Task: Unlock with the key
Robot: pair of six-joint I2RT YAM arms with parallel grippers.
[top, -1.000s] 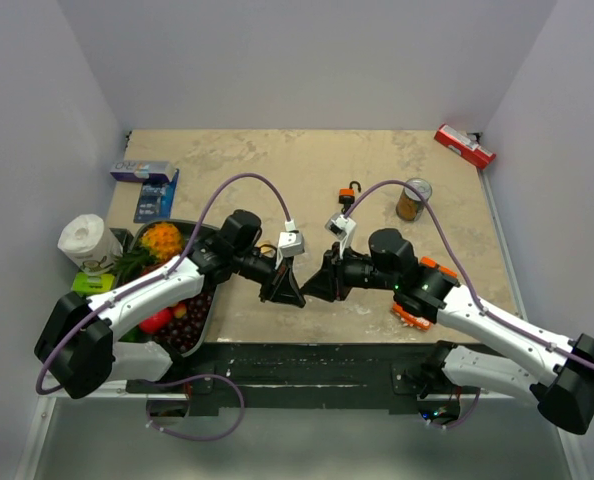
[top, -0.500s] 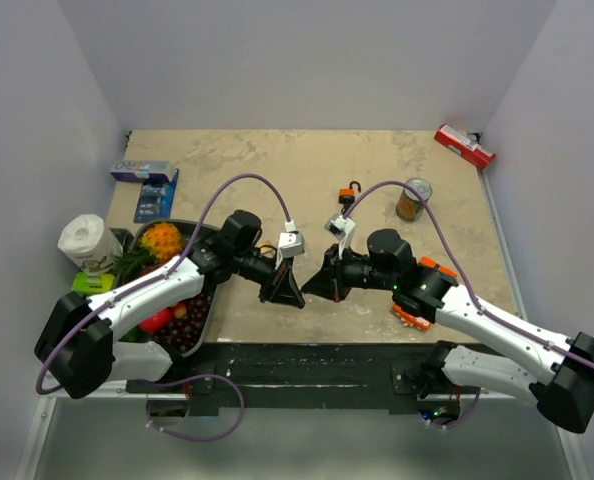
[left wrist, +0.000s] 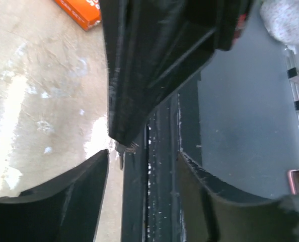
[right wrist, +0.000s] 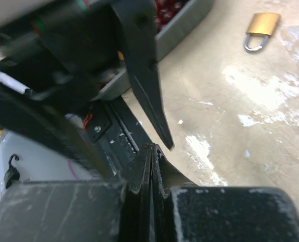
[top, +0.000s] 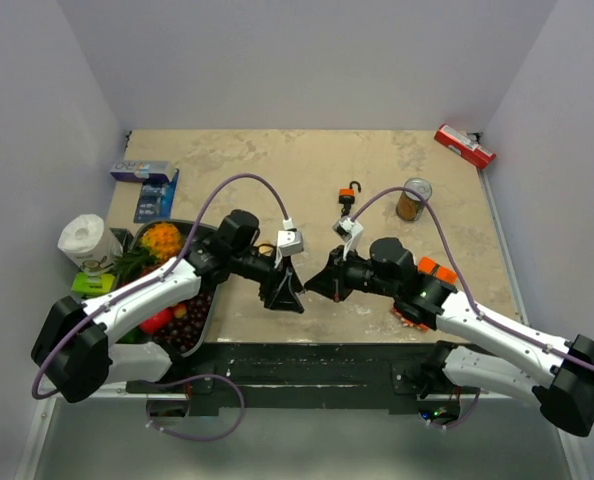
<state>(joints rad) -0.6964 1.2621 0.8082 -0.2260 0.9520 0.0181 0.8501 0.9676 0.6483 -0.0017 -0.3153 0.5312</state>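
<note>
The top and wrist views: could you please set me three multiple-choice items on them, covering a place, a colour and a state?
1. The orange padlock lies: A at the near edge; B left of the tin can; C in the far left corner.
2. The box in the far right corner is: A red; B green; C black.
3. The right gripper is: A wide open; B shut; C unseen.
B: can to its right. A: red top. B: fingers pressed together on the key.

No lettering is legible anywhere. The blue box [top: 145, 172], the red box [top: 465, 146] and the can [top: 413, 200] on the bench [top: 277, 160] carry print too small to read.
</note>
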